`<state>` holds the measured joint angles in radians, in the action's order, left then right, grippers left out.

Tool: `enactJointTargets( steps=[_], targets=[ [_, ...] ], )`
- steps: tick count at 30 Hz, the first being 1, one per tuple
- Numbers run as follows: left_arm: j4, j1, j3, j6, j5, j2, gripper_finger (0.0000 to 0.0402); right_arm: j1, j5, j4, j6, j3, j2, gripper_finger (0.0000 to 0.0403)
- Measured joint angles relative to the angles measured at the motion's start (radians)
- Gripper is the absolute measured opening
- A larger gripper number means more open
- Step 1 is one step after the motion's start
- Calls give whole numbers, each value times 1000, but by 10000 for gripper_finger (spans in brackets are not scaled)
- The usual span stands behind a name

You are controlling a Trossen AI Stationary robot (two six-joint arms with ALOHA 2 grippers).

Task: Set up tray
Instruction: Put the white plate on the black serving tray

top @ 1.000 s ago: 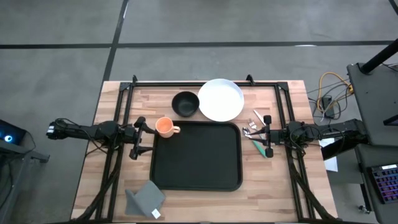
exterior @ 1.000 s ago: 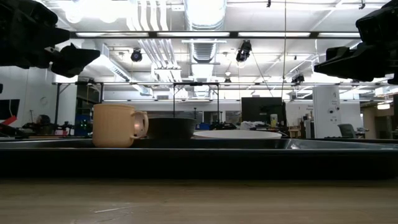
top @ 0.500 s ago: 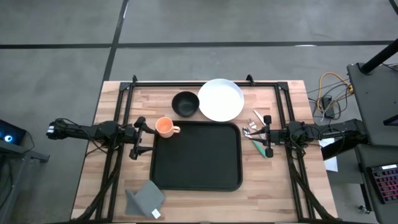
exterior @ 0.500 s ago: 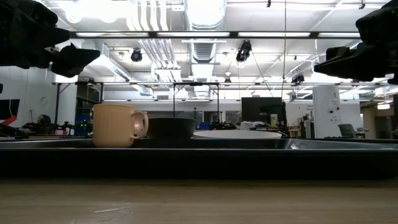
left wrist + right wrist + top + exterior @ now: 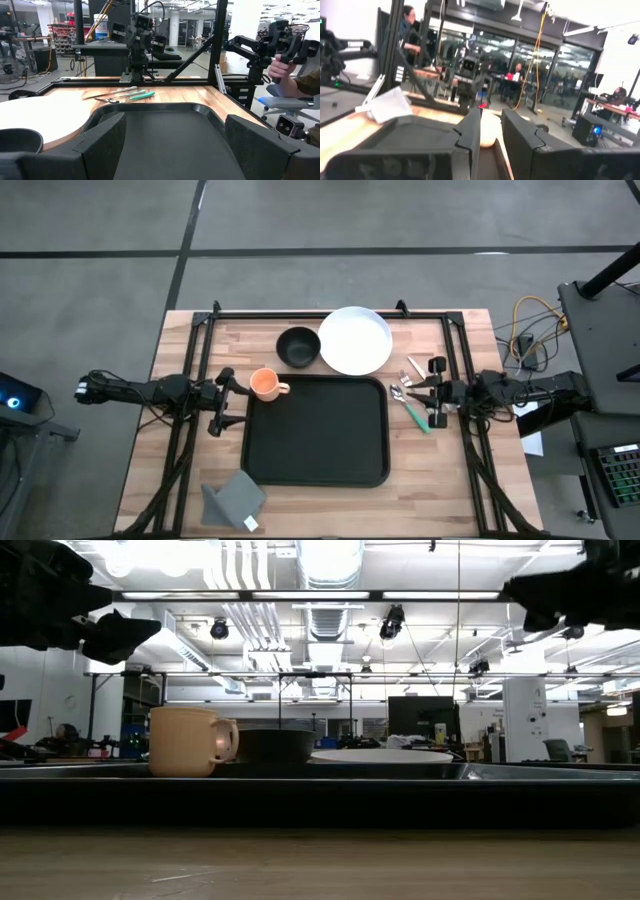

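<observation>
The black tray (image 5: pixel 315 430) lies flat on the middle of the wooden table, and its low rim (image 5: pixel 320 800) fills the low view. An orange cup (image 5: pixel 264 383) stands on the tray at its far left corner. A black bowl (image 5: pixel 298 346) and a white plate (image 5: pixel 355 340) sit beyond the tray's far edge. Cutlery (image 5: pixel 410 395), one piece teal-handled, lies on the table right of the tray. My left gripper (image 5: pixel 225 402) hovers open at the tray's left edge, level (image 5: pixel 175 131). My right gripper (image 5: pixel 437 392) hangs above the cutlery, tipped up, with a narrow gap (image 5: pixel 491 132) and nothing in it.
A folded grey napkin (image 5: pixel 235 498) lies at the near left corner of the table. Black frame rails (image 5: pixel 330 312) run along the far edge and down both sides. A person's hand (image 5: pixel 280 67) shows beyond the table's right side.
My right gripper has risen and tipped its fingers upward above the cutlery, with a slight roll, and it stands higher in the low view. The gap between its fingers looks unchanged. The left gripper and all the objects have stayed where they were.
</observation>
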<state>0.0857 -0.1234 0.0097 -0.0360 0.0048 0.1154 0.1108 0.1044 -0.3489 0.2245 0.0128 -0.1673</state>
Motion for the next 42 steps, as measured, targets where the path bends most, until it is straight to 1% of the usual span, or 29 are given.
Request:
enactJointTargets(
  steps=[5, 16, 23, 26, 34, 42],
  targets=[
    [-1, 0, 0, 0, -4, 4, 315, 0, 0, -8, 48, 0, 0, 68],
    [0, 0, 0, 0, -3, 4, 315, 0, 5, -53, 48, 2, 0, 68],
    [0, 0, 1, 0, -2, 4, 315, -1, 54, -39, 62, 59, -45, 68],
    [0, 0, 1, -1, 1, 4, 315, -1, 66, 23, 74, 113, -84, 68],
    [0, 0, 1, -1, 1, 4, 315, -1, 213, 271, 75, 299, -212, 68],
    [0, 0, 1, -1, 1, 4, 315, -32, 240, 478, 75, 464, -317, 68]
  ],
)
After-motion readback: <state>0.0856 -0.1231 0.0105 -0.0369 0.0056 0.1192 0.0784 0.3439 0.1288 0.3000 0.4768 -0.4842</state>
